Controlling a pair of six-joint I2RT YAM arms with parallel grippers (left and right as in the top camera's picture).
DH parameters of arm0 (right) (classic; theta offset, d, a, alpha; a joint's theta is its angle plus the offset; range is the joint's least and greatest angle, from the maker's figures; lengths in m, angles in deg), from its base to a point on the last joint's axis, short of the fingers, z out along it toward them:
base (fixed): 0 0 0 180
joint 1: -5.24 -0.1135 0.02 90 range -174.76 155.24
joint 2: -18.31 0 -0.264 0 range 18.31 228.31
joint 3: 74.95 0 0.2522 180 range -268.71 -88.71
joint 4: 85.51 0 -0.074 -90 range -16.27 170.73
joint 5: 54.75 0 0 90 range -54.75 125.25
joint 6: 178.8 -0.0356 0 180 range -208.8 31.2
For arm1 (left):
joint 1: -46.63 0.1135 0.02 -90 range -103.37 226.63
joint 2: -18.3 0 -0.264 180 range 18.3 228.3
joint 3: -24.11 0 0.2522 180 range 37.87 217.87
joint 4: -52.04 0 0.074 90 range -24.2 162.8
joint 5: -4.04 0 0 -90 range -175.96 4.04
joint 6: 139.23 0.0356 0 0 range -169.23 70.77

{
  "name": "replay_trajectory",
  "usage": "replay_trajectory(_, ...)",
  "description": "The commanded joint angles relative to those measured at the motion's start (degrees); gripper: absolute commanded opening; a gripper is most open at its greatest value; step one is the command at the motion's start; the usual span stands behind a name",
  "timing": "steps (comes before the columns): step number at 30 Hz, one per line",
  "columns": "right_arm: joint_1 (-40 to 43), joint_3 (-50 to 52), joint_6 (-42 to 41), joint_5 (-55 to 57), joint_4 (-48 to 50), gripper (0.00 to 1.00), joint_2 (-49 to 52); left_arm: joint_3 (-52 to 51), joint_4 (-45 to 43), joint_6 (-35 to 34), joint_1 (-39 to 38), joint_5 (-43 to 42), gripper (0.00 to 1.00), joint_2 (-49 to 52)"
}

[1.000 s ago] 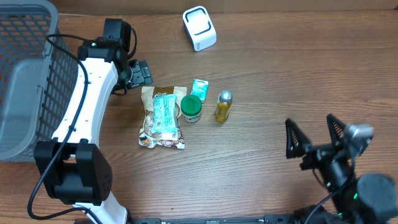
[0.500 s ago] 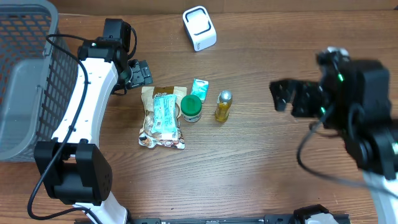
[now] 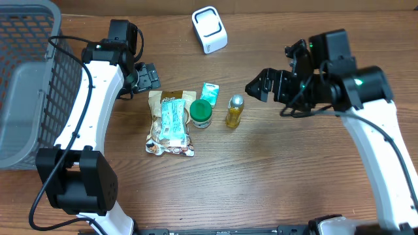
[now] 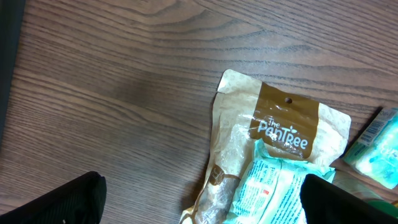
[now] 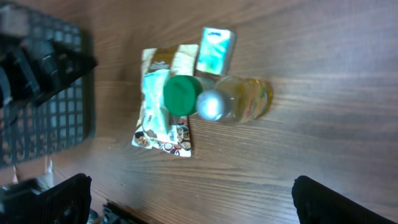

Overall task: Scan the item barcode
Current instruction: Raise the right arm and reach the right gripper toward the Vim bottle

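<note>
bottle (image 3: 234,111) sits just beside green-lid jar (image 3: 200,113). right gripper (image 3: 273,68) and left gripper (image 3: 147,77) both have jaws spread, empty. risk: a finger clips the jar on approach and the bottle topples.

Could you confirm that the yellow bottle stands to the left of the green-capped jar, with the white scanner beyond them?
Not quite: the overhead view shows the yellow bottle to the right of the green-capped jar. The white scanner does lie beyond them.
</note>
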Motion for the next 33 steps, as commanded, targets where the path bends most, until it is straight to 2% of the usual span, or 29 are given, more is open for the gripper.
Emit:
replay_trajectory(1, -2.86, -1.40, -8.24, 5.25, 0.28, 1.00, 3.48, 0.81, -0.22, 0.85, -0.09, 0.50, 0.99, -0.79)
replay_trajectory(6, -8.26, -1.40, -16.37, 17.99, 0.35, 1.00, 7.04, 0.81, -0.22, 0.85, -0.09, 0.50, 0.99, -0.79)
replay_trajectory(9, -10.86, -1.40, -18.23, 21.44, 0.76, 1.00, 8.72, 0.81, -0.22, 0.85, -0.09, 0.50, 1.00, -0.79)
replay_trajectory(17, -14.49, -1.40, -18.23, 26.01, 4.28, 1.00, 11.41, 0.81, -0.22, 0.85, -0.09, 0.50, 0.99, -0.79)
replay_trajectory(33, -14.69, -1.25, -18.40, 27.47, 8.96, 1.00, 15.13, 0.81, -0.20, 0.85, -0.09, 0.50, 1.00, -0.79)
